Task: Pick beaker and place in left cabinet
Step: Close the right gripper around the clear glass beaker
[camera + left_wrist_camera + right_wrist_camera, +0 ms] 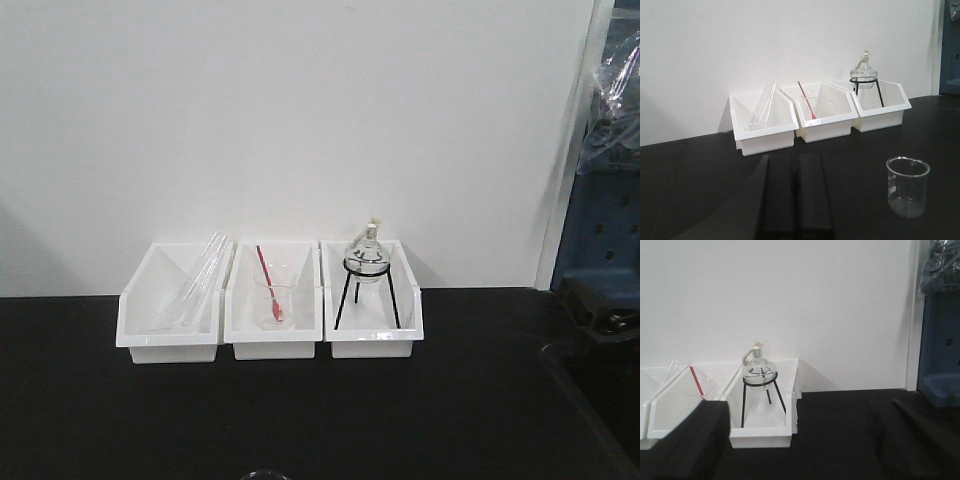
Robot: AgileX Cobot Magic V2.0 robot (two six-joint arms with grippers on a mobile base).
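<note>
Task barely started: the beaker (908,187) stands upright and empty on the black table (700,175), out in the open, well in front of the three white bins (272,300) along the wall and touched by nothing. No cabinet shows in any view, so the whole job is left: reach, grasp, lift, carry and set down on a shelf. In the left wrist view, the left gripper (797,200) is well above the table, with the beaker off to one side of it, near but clearly apart. Its dark fingers sit side by side with hardly any gap, so it reads as closed on nothing, though dark on dark makes that a bit uncertain. The right gripper (800,450) has blurred fingers spread wide apart, empty, facing the bin that holds the flask on a tripod (759,375), and is not involved with the beaker.
</note>
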